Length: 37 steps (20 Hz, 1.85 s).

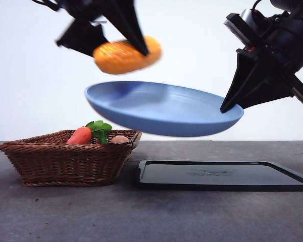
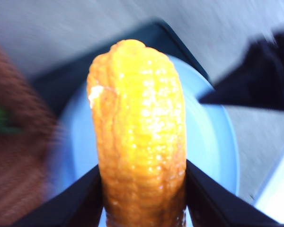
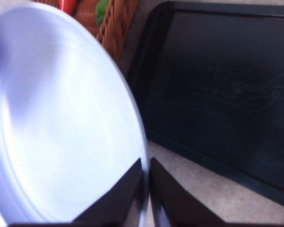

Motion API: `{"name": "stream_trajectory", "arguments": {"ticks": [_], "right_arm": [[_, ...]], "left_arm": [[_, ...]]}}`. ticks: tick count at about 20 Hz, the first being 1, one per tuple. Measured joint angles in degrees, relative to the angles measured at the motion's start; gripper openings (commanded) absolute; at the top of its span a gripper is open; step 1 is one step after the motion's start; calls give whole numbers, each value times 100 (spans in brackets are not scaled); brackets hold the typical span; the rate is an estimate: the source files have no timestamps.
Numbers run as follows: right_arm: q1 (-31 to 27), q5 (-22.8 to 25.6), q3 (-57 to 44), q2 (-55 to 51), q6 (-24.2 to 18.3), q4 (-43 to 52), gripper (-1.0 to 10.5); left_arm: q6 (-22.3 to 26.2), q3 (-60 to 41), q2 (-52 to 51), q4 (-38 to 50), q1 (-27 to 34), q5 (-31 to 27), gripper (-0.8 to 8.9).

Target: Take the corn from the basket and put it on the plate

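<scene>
Above the plate's (image 1: 161,108) near-basket side, the corn (image 1: 126,54) hangs in the air, clamped crosswise between the jaws of the left pincer (image 1: 122,48); the left wrist view shows both black jaws pressed against the cob's flanks, with the blue plate spread beneath it. The plate itself is off the counter (image 1: 151,217), tilted and held aloft by the right pincer (image 1: 231,107), whose jaws are pinched together on its rim, as the right wrist view shows. Under it lie the black tray (image 1: 224,175) and, beside that, the basket (image 1: 65,159), which holds the carrot (image 1: 80,136) with its green leaves.

The step in hand looks like the carry: corn lifted out, not yet set down. Next, the left pincer would need to lower the cob toward the plate's middle and part its jaws only when it is low, since the tilted plate could let it roll.
</scene>
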Motion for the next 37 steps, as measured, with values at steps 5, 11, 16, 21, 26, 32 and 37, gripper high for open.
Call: {"name": "stream_trajectory", "arguments": {"ticks": [5,11,16,21,26,32,37], "right_arm": [[-92,-105,2,0,48,0,2],[-105,-31,2,0,48,-72,2],[-105,-17,2,2,44,-72,2],[-105,-9,2,2,44,-70,2],[-105,-9,2,2,42,-72,2],[-105,-72,4,0,42,-48,2],[-155,-63,7,0,42,-48,2]], "left_arm": [[59,0,697,192,-426,0,180],[151,0,1021,229,-584,2,291],[153,0,1021,234,-678,17,391],[153,0,1021,249,-686,24,392],[153,83,1021,59,-686,24,392],[157,564,1021,-424,-684,275,392],[282,1123,1021,-944,-684,315,391]]}}
